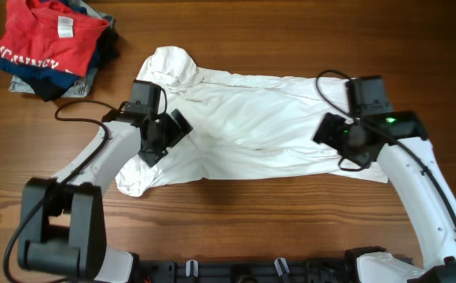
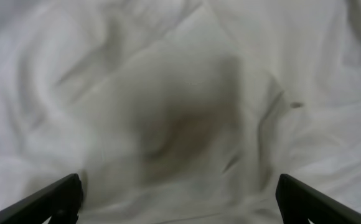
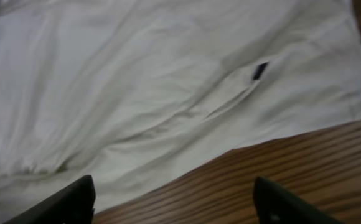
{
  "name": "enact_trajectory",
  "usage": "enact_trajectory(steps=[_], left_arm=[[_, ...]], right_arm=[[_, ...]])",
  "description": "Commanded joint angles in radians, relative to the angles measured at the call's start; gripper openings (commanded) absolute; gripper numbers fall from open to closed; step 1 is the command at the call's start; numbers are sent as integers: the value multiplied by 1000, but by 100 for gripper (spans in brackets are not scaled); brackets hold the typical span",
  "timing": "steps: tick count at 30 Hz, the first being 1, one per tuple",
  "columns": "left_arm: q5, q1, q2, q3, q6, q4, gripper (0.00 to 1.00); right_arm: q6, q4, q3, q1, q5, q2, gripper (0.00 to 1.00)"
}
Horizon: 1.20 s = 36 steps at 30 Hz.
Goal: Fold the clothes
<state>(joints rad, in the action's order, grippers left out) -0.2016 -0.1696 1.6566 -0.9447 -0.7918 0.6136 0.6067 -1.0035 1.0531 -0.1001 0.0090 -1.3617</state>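
While both arms reach over it, the large, wrinkled white thin-fabric short-sleeved shirt (image 1: 251, 126) lies spread lengthwise on the brown wooden table (image 1: 291, 31). One rounded end is bunched at the shirt's upper left and a lobe of cloth juts from its lower left. The left gripper (image 1: 167, 132) is over the shirt's left part, its two black fingers (image 2: 62, 199) spread wide apart with only cloth showing between them and nothing pinched; whether they touch the fabric I cannot tell. The right gripper (image 1: 336, 135) hovers at the shirt's right end, near its lower hem, its jaws likewise spread wide and gripping nothing. In the right wrist view, bare wood shows just past that hem, and a small dark mark (image 3: 260, 70) sits on the shirt beside a crease. Well apart from the shirt, beyond its upper-left end, a red T-shirt with white lettering (image 1: 51, 35) lies atop navy and grey garments (image 1: 55, 82).
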Motion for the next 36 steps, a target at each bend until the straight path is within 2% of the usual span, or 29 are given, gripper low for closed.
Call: enact_trajectory(steps=[1, 4, 5, 7, 8, 10, 12, 15, 19, 25, 31, 36], left_arm=[[32, 45, -64, -8, 113, 119, 100], [31, 54, -60, -7, 180, 210, 100], [32, 54, -60, -7, 187, 230, 97], [32, 54, -59, -7, 211, 241, 86], [38, 54, -59, -6, 214, 240, 78], [67, 54, -57, -5, 212, 240, 56], [77, 54, -56, -3, 212, 240, 37], [77, 54, -55, -1, 212, 232, 27], [84, 54, -31, 21, 211, 200, 25], [148, 55, 41, 29, 209, 129, 26], [152, 55, 68, 29, 209, 97, 27], [173, 56, 68, 29, 209, 101, 33]], right_arm=[[-66, 0, -37, 114, -10, -14, 74], [-109, 24, -96, 177, -68, -44, 65], [-107, 49, -125, 192, -76, -57, 60], [-104, 98, -168, 217, -118, -81, 48], [-70, 113, -185, 234, -126, -103, 38], [-58, 133, -192, 265, -119, -147, 24], [-56, 158, -192, 295, -118, -188, 17], [-27, 174, -192, 335, -116, -245, 14], [58, 158, -192, 372, -8, -276, 13], [47, 159, -192, 438, 47, -280, 14], [28, 185, -192, 448, 56, -285, 14], [28, 266, -243, 449, 62, -286, 6]])
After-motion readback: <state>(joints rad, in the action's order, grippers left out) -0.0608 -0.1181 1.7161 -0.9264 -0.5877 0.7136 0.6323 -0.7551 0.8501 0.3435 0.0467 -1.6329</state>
